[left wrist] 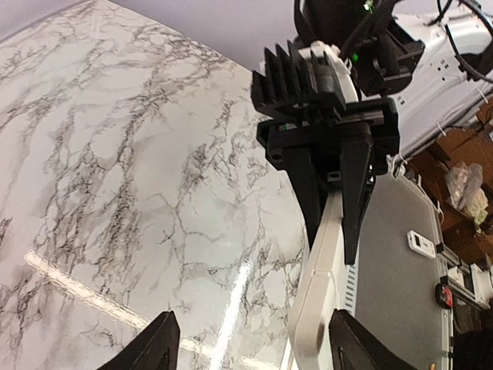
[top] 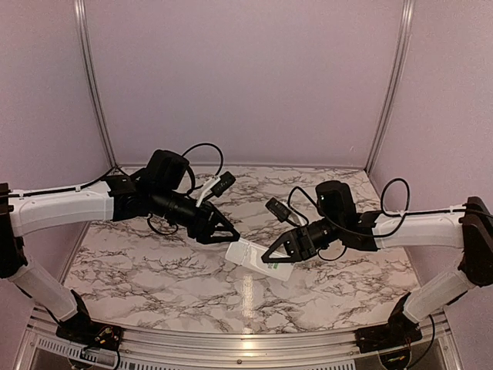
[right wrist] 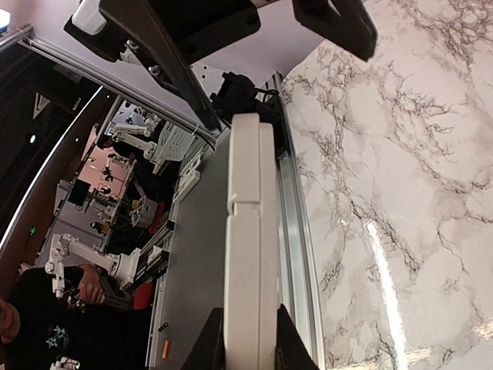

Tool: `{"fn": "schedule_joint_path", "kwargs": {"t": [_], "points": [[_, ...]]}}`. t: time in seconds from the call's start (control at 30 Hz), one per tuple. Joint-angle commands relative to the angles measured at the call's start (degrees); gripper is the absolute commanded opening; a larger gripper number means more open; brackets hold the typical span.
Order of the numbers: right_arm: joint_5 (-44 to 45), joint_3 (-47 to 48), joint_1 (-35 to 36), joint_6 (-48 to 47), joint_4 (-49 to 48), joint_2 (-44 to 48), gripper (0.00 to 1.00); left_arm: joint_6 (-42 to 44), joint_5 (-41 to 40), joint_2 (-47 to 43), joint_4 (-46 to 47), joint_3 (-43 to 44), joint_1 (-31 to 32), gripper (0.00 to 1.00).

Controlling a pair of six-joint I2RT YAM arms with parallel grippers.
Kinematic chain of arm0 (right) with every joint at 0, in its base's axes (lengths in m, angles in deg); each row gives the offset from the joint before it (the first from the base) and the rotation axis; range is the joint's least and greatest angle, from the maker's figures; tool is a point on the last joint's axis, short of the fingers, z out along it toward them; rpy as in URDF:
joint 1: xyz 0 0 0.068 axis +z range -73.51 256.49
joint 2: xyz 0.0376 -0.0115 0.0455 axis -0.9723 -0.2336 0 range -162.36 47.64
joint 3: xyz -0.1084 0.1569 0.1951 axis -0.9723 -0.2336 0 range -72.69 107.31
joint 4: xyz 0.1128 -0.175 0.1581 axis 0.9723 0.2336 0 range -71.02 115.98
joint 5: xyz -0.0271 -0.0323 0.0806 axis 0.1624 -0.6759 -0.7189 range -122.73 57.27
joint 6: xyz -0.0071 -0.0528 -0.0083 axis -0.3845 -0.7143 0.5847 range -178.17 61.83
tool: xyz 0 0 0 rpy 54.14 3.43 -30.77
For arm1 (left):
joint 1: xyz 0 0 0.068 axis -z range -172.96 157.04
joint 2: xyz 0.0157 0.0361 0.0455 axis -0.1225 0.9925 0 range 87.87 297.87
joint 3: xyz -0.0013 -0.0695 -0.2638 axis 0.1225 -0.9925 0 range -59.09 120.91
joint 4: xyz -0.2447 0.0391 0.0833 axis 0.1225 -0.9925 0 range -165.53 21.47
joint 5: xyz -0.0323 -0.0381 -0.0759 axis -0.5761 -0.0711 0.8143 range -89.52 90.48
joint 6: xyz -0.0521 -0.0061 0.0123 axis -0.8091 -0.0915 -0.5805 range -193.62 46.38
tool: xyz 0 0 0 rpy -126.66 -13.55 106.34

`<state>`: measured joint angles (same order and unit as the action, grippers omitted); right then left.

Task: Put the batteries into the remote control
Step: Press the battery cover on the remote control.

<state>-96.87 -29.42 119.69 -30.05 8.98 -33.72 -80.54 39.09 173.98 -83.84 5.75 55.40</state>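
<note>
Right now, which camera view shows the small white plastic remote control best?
The right wrist view: the small white rectangular plastic remote control fills the centre, edge-on, its side seam sharp. The top external view shows it small. The left wrist view shows its edge too, the upper part covered by the right gripper.

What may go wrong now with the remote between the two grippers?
1. Only the right gripper clamps the remote control, at one end, so it may pivot or slip.
2. The left gripper stands open around the other end, one finger nearer; closing could push it askew.
</note>
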Motion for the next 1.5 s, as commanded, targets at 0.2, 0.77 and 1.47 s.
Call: {"fn": "schedule_joint_path", "kwargs": {"t": [0.2,0.77,1.47], "points": [[1.7,-3.0,-5.3,15.6,-20.6,-3.5,0.00,-7.5,-15.5,-8.5,13.1,-6.8,-1.6,0.68],[3.5,-1.8,-6.1,22.7,-28.9,-7.2,0.00,-7.0,-20.5,-4.1,11.5,-5.4,1.1,0.44],[2.0,-2.2,-6.1,25.9,-33.7,-6.3,0.00,-4.7,-20.0,-0.1,8.7,-3.2,4.0,0.12]]}}
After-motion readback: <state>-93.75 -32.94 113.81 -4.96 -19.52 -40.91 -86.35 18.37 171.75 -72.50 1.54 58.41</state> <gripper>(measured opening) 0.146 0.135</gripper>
